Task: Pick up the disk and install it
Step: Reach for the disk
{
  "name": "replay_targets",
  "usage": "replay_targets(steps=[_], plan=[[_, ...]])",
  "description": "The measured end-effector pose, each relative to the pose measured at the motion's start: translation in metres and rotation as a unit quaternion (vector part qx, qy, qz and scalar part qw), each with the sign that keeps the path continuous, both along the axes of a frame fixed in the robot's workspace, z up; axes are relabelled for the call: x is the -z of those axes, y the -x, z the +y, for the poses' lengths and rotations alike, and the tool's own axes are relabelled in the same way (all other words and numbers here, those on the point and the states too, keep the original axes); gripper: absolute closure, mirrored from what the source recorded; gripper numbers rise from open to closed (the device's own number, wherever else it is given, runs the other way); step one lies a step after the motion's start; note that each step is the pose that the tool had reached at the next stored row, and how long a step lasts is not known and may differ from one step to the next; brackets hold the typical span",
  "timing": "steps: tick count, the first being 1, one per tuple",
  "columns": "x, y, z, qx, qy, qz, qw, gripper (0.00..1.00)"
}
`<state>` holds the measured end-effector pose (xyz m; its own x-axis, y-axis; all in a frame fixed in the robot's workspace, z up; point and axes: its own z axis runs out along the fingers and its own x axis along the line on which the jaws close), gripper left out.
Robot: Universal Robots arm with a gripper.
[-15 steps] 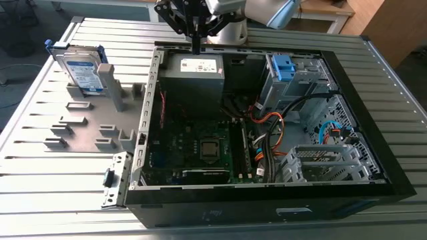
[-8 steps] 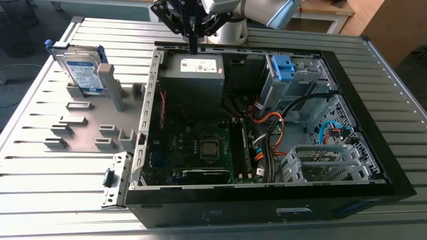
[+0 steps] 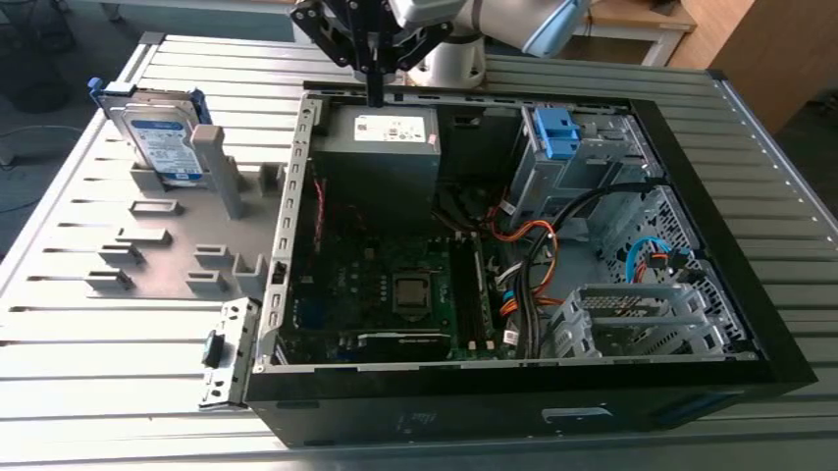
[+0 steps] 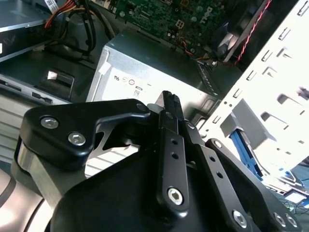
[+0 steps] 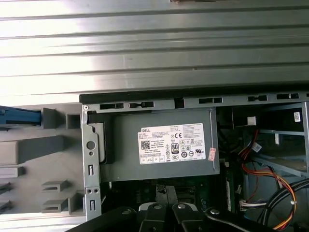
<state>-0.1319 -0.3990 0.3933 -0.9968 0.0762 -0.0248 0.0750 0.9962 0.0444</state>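
The disk (image 3: 160,142) stands on edge in a slot of the grey holder plate (image 3: 171,250), outside the computer case (image 3: 524,417), toward the exterior view's left. Its label faces outward and the blue bracket shows along the upper edge. Nothing touches it. The holder plate lies on the slatted metal table (image 3: 78,334), just beside the case's side wall.

The gripper (image 3: 376,95) hangs well apart from the disk, over the far rim of the open case, with its tips pointing down at the power supply (image 3: 392,147). The fingers are pressed together with nothing between them. The second wrist view shows the same: the gripper (image 4: 169,99) is closed above the power supply (image 4: 145,72).

Inside the case, a light-blue clip (image 3: 554,132) sits on the drive cage (image 3: 590,157). Orange and black cables (image 3: 524,235) run between the motherboard (image 3: 392,294) and the metal bays on the exterior view's right.

Risks, as judged:
- Closed fingers cannot take the disk and would strike its top edge if brought down as they are.
- The disk is tall and thin in its slot, so an off-centre pinch or a sideways nudge could tip it or jam it against the holder.
- The case wall stands between disk and bays, so a low carry could clip it.
- Loose cables near the cages could snag or block seating.
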Motion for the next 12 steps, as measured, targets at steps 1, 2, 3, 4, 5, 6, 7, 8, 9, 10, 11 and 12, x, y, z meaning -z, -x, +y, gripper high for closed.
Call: replay_targets(steps=[1,2,3,4,5,6,7,8,9,10,11,12], plan=[[-0.0001,0.0010,0.0000,0.000,0.0001,0.0000,1.00000,0.89],[0.0000,0.0020,0.0000,0.000,0.0000,-0.0001,1.00000,0.89],[0.0000,0.0031,0.0000,0.000,0.0000,-0.0001,1.00000,0.89],[0.0000,0.0041,0.0000,0.000,0.0000,-0.0001,1.00000,0.89],[0.0000,0.0051,0.0000,0.000,0.0000,-0.0001,1.00000,0.89],[0.0000,0.0061,0.0000,0.000,0.0000,-0.0001,1.00000,0.89],[0.0000,0.0070,0.0000,0.000,0.0000,-0.0001,1.00000,0.89],[0.0000,0.0080,0.0000,0.000,0.0000,-0.0001,1.00000,0.89],[0.0000,0.0090,0.0000,0.000,0.0000,-0.0001,1.00000,0.89],[-0.0001,0.0098,0.0001,0.000,0.0001,-0.0001,1.00000,0.89],[0.0000,0.0108,0.0001,0.000,0.0000,-0.0002,1.00000,0.89],[-0.0001,0.0117,0.0000,0.000,0.0001,-0.0002,1.00000,0.89]])
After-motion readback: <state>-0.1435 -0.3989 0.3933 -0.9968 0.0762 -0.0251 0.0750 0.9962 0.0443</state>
